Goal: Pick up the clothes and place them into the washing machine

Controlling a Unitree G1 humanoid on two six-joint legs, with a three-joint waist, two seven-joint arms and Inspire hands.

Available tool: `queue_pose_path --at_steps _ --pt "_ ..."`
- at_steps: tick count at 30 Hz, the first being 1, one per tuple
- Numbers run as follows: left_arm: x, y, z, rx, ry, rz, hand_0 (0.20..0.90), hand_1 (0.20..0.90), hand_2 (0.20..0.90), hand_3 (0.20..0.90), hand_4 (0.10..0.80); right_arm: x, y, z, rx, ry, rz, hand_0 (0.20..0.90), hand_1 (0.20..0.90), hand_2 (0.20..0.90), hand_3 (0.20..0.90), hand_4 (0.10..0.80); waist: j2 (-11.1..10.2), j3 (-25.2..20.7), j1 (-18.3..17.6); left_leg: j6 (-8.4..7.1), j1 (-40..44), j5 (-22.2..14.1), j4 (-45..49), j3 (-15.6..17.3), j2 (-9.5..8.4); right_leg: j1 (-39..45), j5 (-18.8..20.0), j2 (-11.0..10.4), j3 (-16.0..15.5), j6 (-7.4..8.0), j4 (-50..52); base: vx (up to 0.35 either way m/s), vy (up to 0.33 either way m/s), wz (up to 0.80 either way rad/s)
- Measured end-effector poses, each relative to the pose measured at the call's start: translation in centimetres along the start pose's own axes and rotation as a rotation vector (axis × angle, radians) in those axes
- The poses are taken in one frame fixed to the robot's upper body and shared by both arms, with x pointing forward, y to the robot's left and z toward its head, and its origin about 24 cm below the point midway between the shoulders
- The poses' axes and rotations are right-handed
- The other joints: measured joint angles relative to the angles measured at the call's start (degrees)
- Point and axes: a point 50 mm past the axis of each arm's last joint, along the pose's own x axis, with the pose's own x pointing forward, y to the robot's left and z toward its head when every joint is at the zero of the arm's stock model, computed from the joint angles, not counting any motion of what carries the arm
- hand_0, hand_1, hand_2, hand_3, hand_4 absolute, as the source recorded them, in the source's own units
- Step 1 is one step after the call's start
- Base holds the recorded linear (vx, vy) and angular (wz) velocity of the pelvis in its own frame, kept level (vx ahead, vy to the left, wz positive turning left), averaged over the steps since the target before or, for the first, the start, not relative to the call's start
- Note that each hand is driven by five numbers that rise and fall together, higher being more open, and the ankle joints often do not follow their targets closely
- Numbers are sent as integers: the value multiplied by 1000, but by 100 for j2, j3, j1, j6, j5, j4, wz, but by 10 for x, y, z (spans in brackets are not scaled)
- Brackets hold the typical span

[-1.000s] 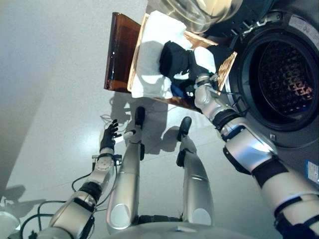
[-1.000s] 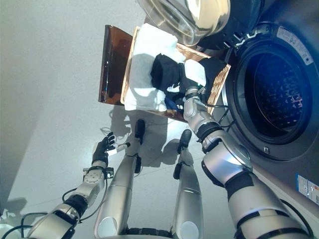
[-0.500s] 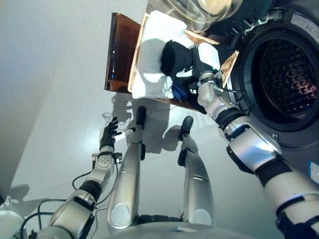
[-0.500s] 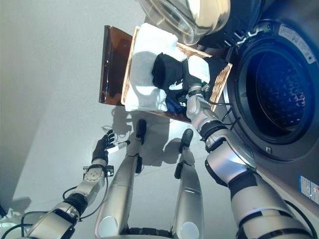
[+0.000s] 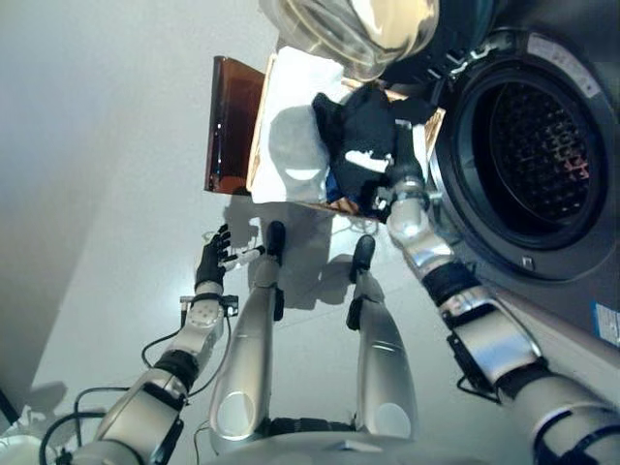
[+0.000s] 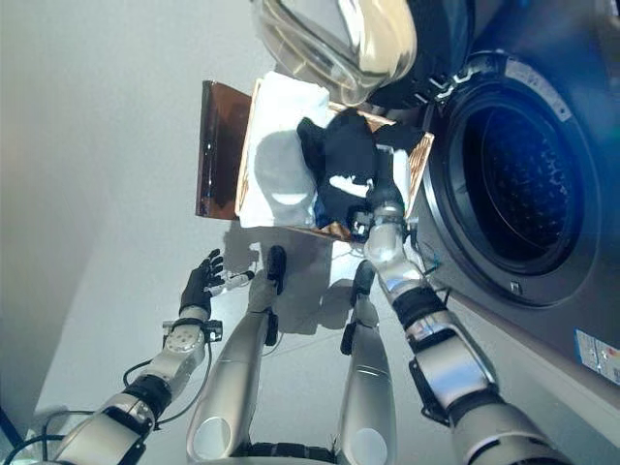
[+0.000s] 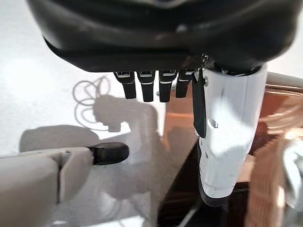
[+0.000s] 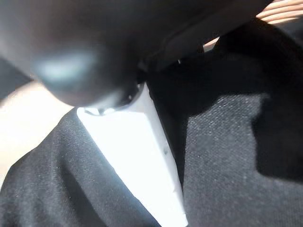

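A black garment (image 5: 363,126) is bunched up over the wicker basket (image 5: 256,145), on top of a white cloth (image 5: 295,116). My right hand (image 5: 400,165) reaches into the basket from the washing machine side, half buried in the garment. In the right wrist view its white-covered thumb (image 8: 137,156) presses into the black garment (image 8: 222,156), with the fingers hidden in the folds. The washing machine's drum (image 5: 528,145) stands open just right of the basket. My left hand (image 5: 211,260) hangs low over the floor with straight fingers (image 7: 147,87) and holds nothing.
The basket rests on a brown see-through stand (image 5: 230,126). The machine's round glass door (image 5: 358,29) is swung open above the basket's far end. A blue cloth (image 5: 339,184) shows under the black garment. Grey floor spreads out to the left.
My right hand has risen and closed on the black garment, which still lies bunched in the basket. The camera has shifted. The left hand has stayed where it was.
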Motion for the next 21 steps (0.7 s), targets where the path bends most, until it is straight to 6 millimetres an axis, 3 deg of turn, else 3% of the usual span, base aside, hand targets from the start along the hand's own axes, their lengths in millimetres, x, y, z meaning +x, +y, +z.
queue_pose_path --at_steps 3,8,21 --pt "0 -2 1 4 -5 -7 900 900 900 900 800 -11 1 -18 217 100 -9 200 200 200 200 300 1 0 -39 15 23 -11 2 59 4 3 33 1 45 17 -41 -11 7 -11" --pt "-1 -2 1 9 -7 -12 900 900 900 900 800 -22 -1 -33 423 166 -38 200 200 200 200 300 11 2 -38 43 46 -33 2 149 2 5 63 -9 110 18 -92 -2 11 -6" --pt "-4 -10 -4 -8 11 -29 900 900 900 900 800 -27 0 -38 1110 198 -195 200 200 200 200 300 301 -15 -39 54 58 -43 5 187 -20 3 66 -48 154 22 -88 0 0 0"
